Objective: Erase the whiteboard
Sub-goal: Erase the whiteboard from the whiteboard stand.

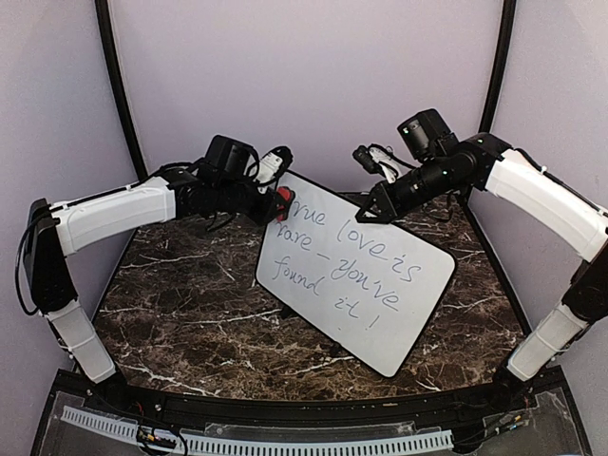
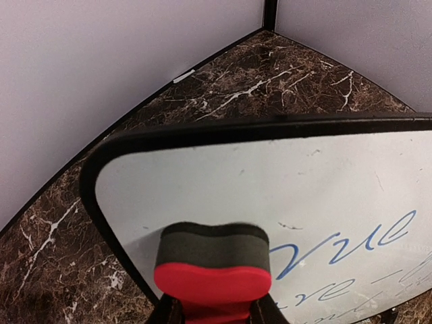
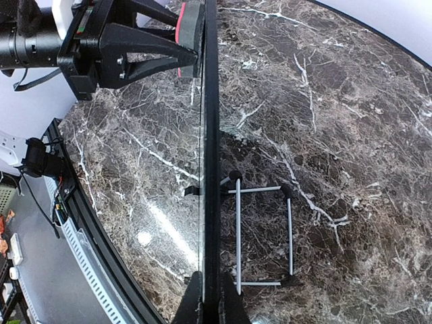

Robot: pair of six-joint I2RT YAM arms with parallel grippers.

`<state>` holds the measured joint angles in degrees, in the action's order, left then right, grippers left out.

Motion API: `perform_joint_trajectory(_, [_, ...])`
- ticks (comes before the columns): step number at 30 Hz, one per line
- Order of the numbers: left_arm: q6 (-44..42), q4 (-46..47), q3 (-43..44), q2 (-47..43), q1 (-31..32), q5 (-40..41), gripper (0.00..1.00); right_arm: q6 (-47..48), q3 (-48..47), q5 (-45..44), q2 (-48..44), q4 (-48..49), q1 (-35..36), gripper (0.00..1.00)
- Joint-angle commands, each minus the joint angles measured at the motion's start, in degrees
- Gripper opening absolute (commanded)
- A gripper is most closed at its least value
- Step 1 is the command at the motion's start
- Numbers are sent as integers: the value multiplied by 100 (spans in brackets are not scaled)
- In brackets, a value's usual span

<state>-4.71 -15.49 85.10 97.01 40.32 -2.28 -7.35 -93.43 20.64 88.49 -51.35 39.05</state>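
I saw the whiteboard [image 1: 356, 275] standing near the middle of the dark marble table [image 1: 180, 304], leaning back and turned at an angle, with its lower corner towards the arms. Blue handwriting [image 1: 342, 261] ran across its white face in three slanted lines.

The left gripper [image 1: 275, 201] was clenched on a red eraser [image 1: 283, 201], reaching in from the left at the board's upper left corner. In the left wrist view the eraser [image 2: 212, 270] showed a red body and a dark felt pad, pinched between the two fingers at the bottom of the view, with the felt facing the whiteboard [image 2: 270, 189] just beside the first written word.

From the right wrist view the whiteboard [image 3: 210, 169] appeared edge-on as a thin black line. The right gripper [image 3: 209, 307] was clamped on that edge, one finger on each side. The eraser [image 3: 189, 34] sat against the board's face at the far end, held by the left gripper [image 3: 185, 57]. A thin wire stand [image 3: 263, 236] lay on the marble just behind the board
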Motion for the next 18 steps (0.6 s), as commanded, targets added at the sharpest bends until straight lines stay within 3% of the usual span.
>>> perform_joint_trajectory(1, [178,-302,152,115,114,150,16,59,-225,-69,-103,90,83,0])
perform_joint_trajectory(18, [445,-108,-538,-77,110,2,14,138,-135,-72,-130,112,173,0])
